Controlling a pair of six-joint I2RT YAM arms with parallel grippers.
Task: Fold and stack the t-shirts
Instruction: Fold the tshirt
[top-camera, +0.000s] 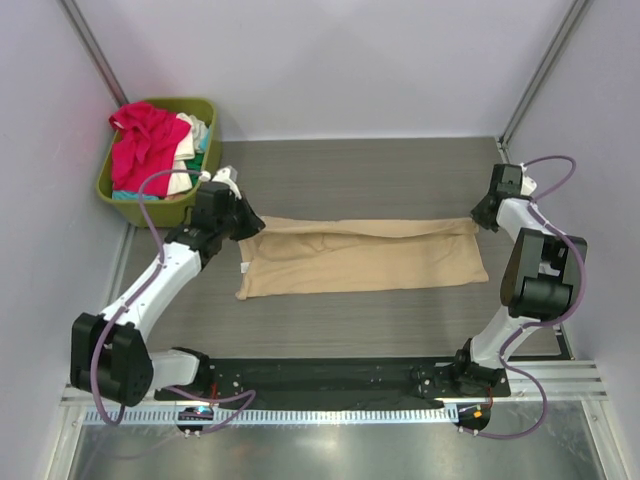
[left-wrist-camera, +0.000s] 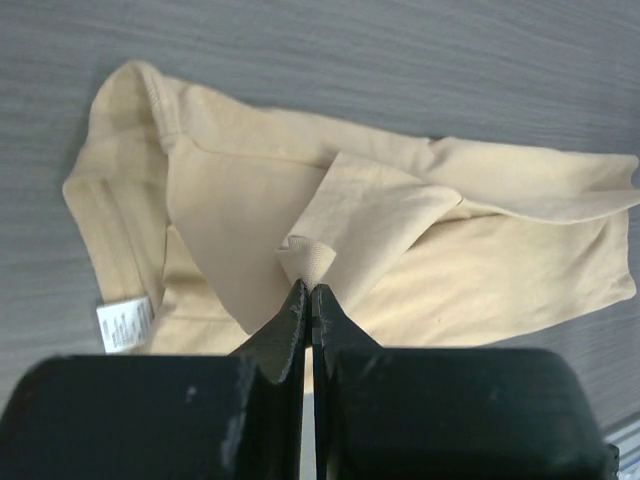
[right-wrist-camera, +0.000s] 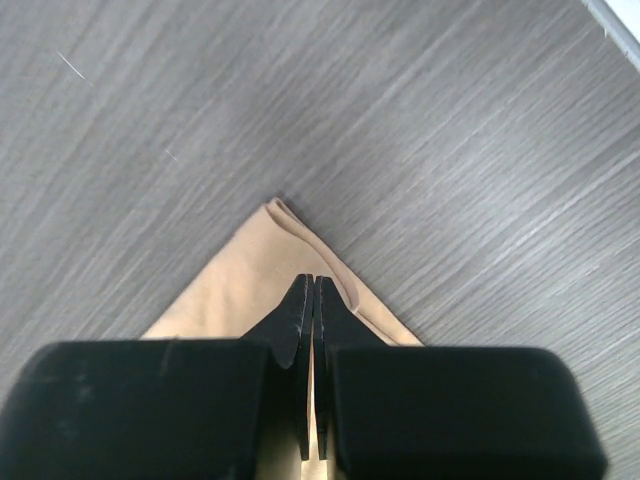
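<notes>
The tan shirt is lying as a long folded band on the table. The left gripper is pinching a raised fold of cloth at the shirt's left end, jaws closed on it, and the white label is showing on the shirt's edge nearby. The right gripper is sitting at the shirt's far right corner, jaws pressed together on the cloth (a sliver of tan is showing between them). Beyond the shirt's left end, the basket is holding a pink shirt heaped over a cream shirt and a teal shirt.
</notes>
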